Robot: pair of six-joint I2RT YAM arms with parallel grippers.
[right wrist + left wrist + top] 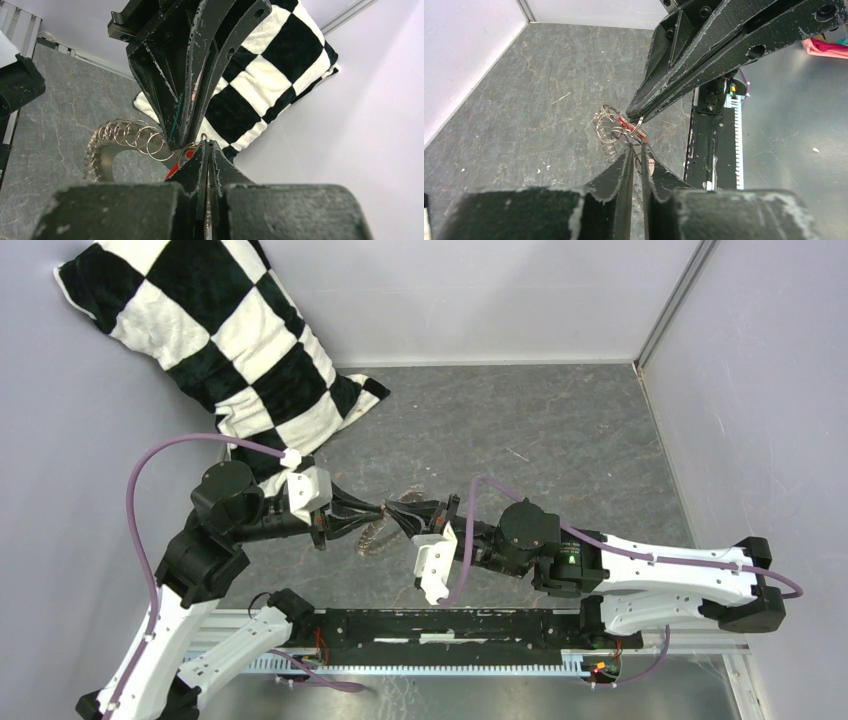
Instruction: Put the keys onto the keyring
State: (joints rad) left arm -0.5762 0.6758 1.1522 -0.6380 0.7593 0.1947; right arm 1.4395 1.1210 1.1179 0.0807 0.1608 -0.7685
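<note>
The keyring [100, 162], a see-through coiled loop, trails a row of thin wire rings [135, 137] up to where both grippers meet. It shows as a ring cluster [611, 127] above the floor, and under the fingers from above [374, 536]. The red key [176, 169] hangs just left of my right gripper [206, 143], which is shut on a thin wire loop by that key. My left gripper [637, 148] comes in opposite, jaws a narrow slit apart with a wire loop in the gap. Whether it pinches the loop is unclear. The two grippers' tips nearly touch [396, 514].
A black-and-white checked cushion [220, 330] leans in the back left corner. Grey walls close the left, back and right of the scratched grey floor [560, 430]. A black rail [450, 625] runs along the near edge between the arm bases.
</note>
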